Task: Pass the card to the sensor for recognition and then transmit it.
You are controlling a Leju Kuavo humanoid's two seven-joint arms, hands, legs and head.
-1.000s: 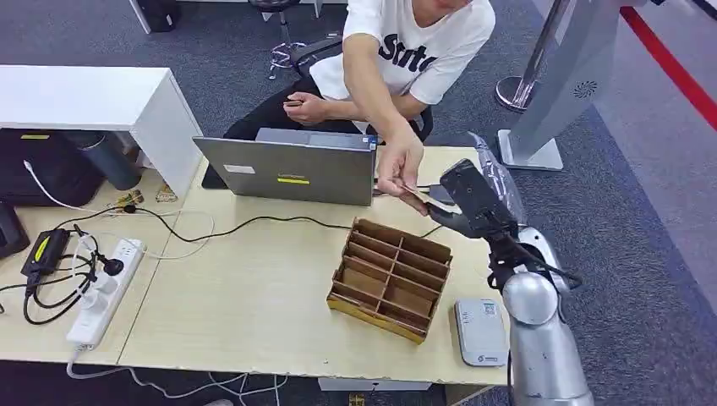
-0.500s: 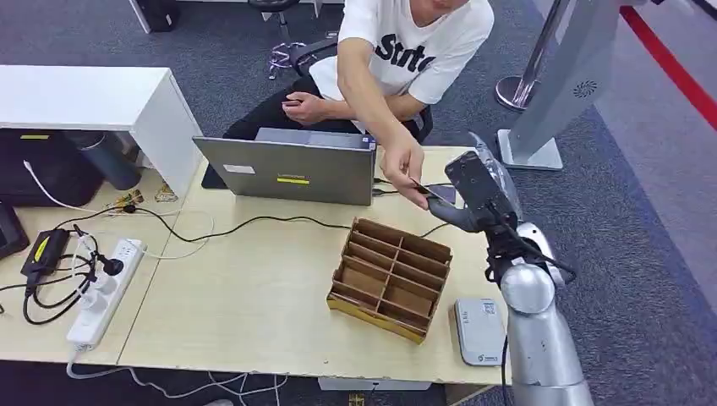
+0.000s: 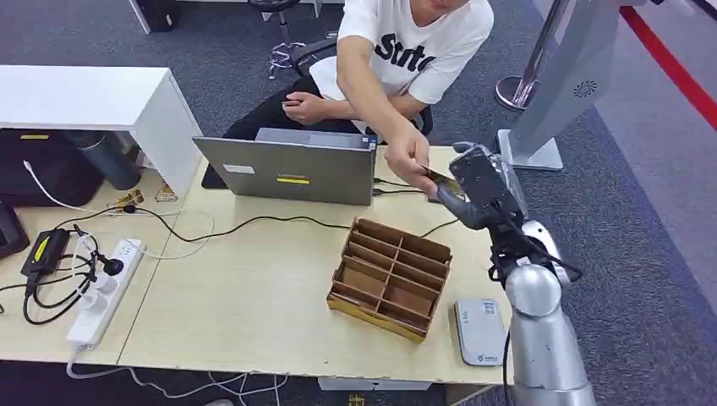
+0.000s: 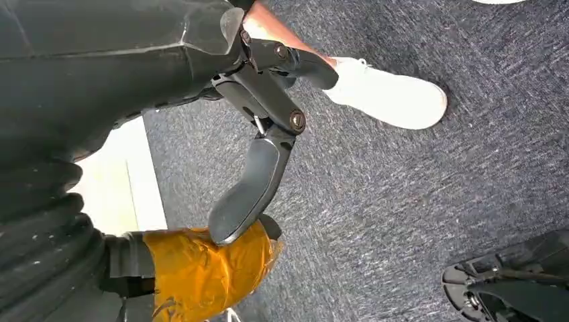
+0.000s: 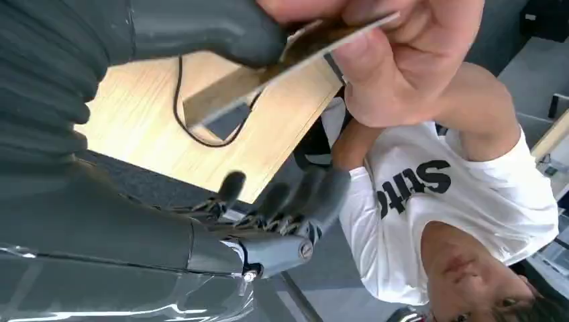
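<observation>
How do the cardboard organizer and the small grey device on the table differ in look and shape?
The organizer is brown cardboard, while the device is light grey with a smooth casing. The organizer is open on top and split into several compartments; the device is a closed, flat slab with rounded corners. The organizer is clearly larger and taller than the device. Both rest on the wooden table, near its front right corner.

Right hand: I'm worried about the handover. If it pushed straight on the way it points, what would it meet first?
Most likely the person's hand, which pinches the card right ahead of the right hand; depth is uncertain.
</observation>
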